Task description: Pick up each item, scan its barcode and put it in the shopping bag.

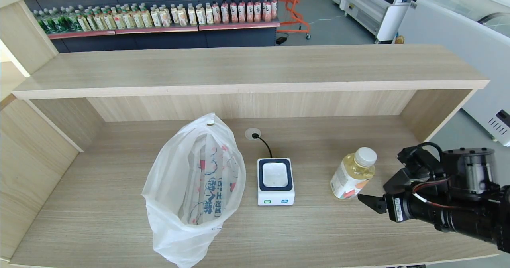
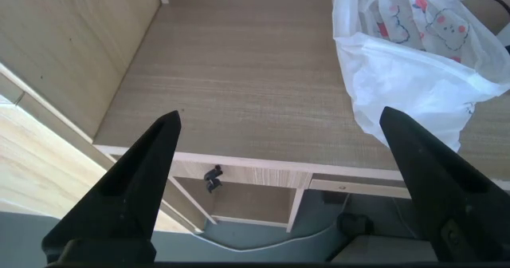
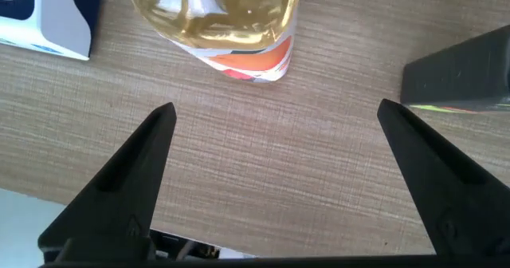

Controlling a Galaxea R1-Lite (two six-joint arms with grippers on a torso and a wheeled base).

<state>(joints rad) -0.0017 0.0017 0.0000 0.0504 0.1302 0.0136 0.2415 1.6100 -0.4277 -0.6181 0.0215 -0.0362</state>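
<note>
A small bottle [image 1: 352, 174] of yellowish drink with a white cap stands upright on the wooden counter [image 1: 99, 208], right of the white barcode scanner [image 1: 275, 181]. My right gripper [image 1: 378, 194] hovers open just right of and in front of the bottle, touching nothing. In the right wrist view the bottle [image 3: 231, 21] lies beyond the spread fingers of the right gripper [image 3: 275, 188], and the scanner [image 3: 48, 13] sits at one side. The white shopping bag [image 1: 191, 192] stands open left of the scanner with nothing inside. My left gripper [image 2: 279, 188] is open over the counter's front edge, near the bag [image 2: 414, 53].
The counter is boxed in by a raised back shelf [image 1: 247, 72] and side walls on both sides. A black cable [image 1: 265, 144] runs from the scanner to a hole in the counter. Bare wood lies left of the bag and in front of the scanner.
</note>
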